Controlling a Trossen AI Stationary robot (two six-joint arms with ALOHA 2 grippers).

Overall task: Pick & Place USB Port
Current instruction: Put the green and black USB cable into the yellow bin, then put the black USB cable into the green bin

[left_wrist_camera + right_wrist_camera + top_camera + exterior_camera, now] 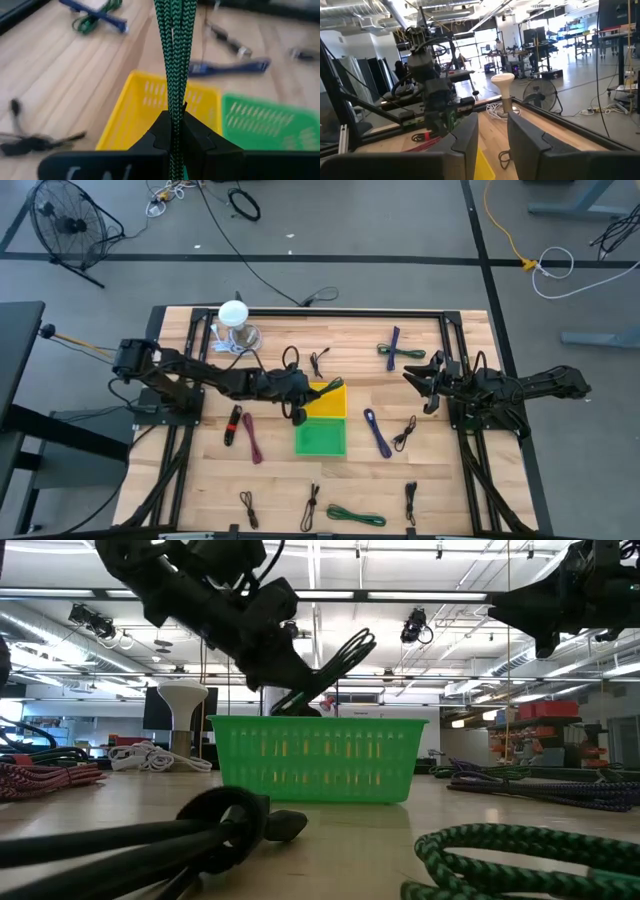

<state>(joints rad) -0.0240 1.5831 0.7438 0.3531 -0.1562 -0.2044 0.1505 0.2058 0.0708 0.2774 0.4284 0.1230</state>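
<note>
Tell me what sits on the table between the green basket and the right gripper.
In the high view, two cables lie between the green basket and the right gripper: a blue cable next to the basket, then a black cable closer to the right arm.

A green-and-black braided cable [172,65] is hanging folded into several parallel strands, running from the top centre of the left wrist view straight down to the bottom centre, where the left gripper [172,137] is pinching it between its dark fingers. Behind the cable, at the middle of that frame, a yellow basket [150,107] is sitting on the wooden table — a green basket [265,125] is standing touching it at the right. In the high view, the yellow basket [328,402] is lying just left of centre, with the green basket [320,438] directly below it. In the low view, the cable's dark loops [335,665] are hanging above the green basket [316,758] at centre — clear of its rim.
</note>
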